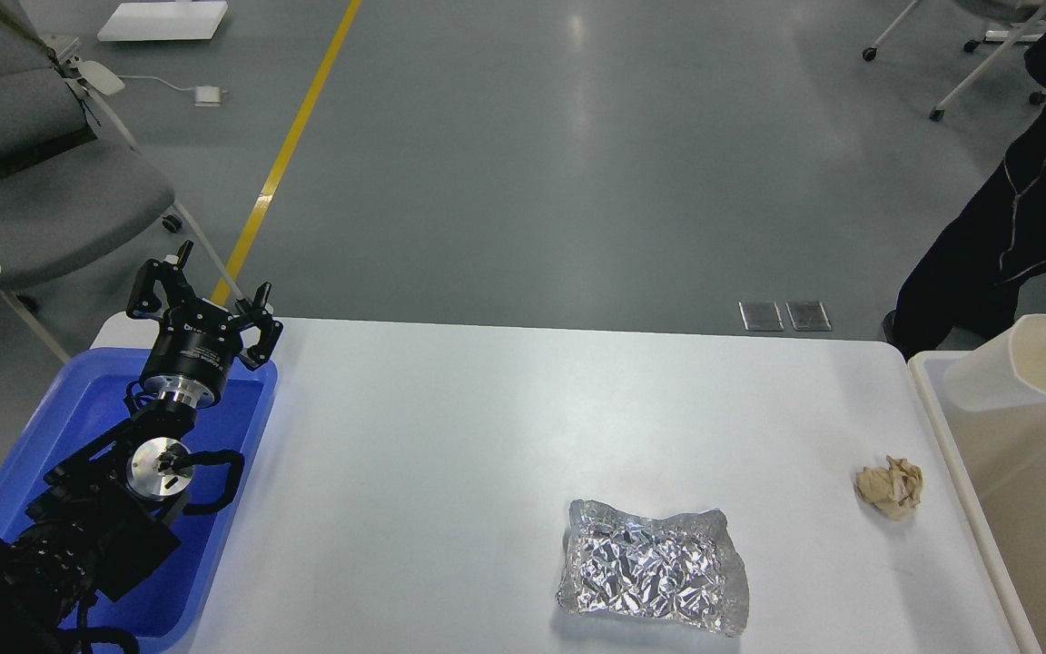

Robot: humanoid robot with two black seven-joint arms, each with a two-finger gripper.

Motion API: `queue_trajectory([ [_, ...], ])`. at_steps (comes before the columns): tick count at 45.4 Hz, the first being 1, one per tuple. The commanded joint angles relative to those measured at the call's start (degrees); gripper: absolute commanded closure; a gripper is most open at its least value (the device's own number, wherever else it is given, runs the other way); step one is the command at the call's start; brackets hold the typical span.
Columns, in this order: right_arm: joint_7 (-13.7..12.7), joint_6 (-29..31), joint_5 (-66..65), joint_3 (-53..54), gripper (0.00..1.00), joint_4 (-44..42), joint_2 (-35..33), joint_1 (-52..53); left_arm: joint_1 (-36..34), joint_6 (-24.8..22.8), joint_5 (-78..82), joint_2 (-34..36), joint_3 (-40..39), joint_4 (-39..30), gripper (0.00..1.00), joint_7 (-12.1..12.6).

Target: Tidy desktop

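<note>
Large glossy white rectangular desktop (pixel 450 454) fills lower centre of frame. On it: crumpled silver foil bag (pixel 652 568) at lower centre, crumpled beige paper ball (pixel 890 487) at right. Left gripper (pixel 205 291) hovers over blue plastic tray (pixel 60 427) at left, fingers spread wide, holding nothing. At right edge, white paper cup (pixel 1022 363) hangs over beige-white plastic bin (pixel 1031 490); dark part touches cup rim, maybe right gripper, cannot tell state. Judgement: cup drop in hand; next move needs reach to foil bag or paper ball.

White lettering on the left gripper (pixel 205 295) is too small to read.

Grey office chair (pixel 42 173) far left, yellow floor line (pixel 291 145), person in black (pixel 1013 227) far right
</note>
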Motion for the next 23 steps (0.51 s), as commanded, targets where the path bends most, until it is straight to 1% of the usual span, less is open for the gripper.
queue_trajectory([
  [1, -0.2, 0.1, 0.7, -0.3, 1.0, -1.1, -2.2, -0.5, -0.1, 0.0, 0.0, 0.0, -0.1, 0.0, 0.0, 0.0],
  [9, -0.4, 0.3, 0.7, -0.2, 1.0, -2.1, -3.0, -0.6, 0.0, 0.0, 0.0, 0.0, 0.0, 0.0, 0.0, 0.0],
  [12, -0.6, 0.2, 0.7, -0.2, 1.0, -5.1, -2.7, -0.9, 0.0, 0.0, 0.0, 0.0, -0.1, 0.0, 0.0, 0.0],
  [16, -2.0, 0.0, 0.7, -0.3, 1.0, -10.6, -2.0, -0.7, -0.1, 0.0, 0.0, 0.0, -0.1, 0.0, 0.0, 0.0],
  [23, -2.3, -0.4, 3.7, -0.2, 1.0, -17.7, 0.8, -1.6, -0.1, 0.0, 0.0, 0.0, -0.1, 0.0, 0.0, 0.0],
])
